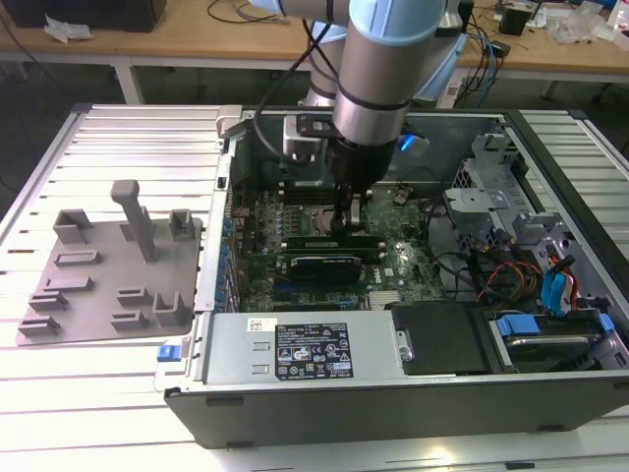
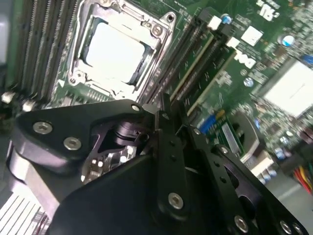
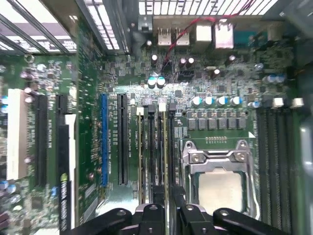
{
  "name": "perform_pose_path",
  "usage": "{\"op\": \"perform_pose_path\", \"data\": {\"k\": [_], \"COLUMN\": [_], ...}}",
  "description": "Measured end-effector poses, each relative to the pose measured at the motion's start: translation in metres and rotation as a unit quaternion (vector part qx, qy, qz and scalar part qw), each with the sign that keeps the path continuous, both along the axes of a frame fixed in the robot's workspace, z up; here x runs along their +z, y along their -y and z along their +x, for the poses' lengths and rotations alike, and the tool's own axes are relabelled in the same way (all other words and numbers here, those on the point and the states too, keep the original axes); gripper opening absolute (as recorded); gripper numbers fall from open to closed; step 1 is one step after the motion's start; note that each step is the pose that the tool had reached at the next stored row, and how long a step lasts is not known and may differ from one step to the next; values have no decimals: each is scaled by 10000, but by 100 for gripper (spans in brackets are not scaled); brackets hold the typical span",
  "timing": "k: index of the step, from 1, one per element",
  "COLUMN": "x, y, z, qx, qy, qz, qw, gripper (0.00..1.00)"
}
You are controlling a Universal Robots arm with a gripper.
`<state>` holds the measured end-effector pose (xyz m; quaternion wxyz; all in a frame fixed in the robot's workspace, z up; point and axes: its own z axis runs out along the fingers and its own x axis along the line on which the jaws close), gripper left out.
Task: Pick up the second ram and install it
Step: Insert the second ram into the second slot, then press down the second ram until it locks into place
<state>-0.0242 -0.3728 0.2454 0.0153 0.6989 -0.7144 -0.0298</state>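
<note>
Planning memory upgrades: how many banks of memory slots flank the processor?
2. The uncovered bank lies beside the processor, away from the gripper; the covered bank lies on the processor's opposite side, under the gripper, which hides part of it.

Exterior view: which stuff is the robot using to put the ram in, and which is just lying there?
For the job:
gripper, low over the board
second ram, in line with the gripper
motherboard

Just lying about:
grey parts tray, at the exterior view's left
silver power box
coloured cables
processor
</note>
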Motion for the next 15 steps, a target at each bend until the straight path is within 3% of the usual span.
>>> {"op": "perform_pose_path", "data": {"k": [1, 3, 4, 15], "x": [49, 204, 269, 287], "y": [-11, -41, -47, -47], "z": [0, -2, -2, 17], "qx": [0, 0, 1, 0], "qy": [-1, 4, 7, 7], "qz": [-19, -104, -136, -144], "qw": [10000, 9999, 9999, 9999], "gripper": [18, 17, 10, 8]}}
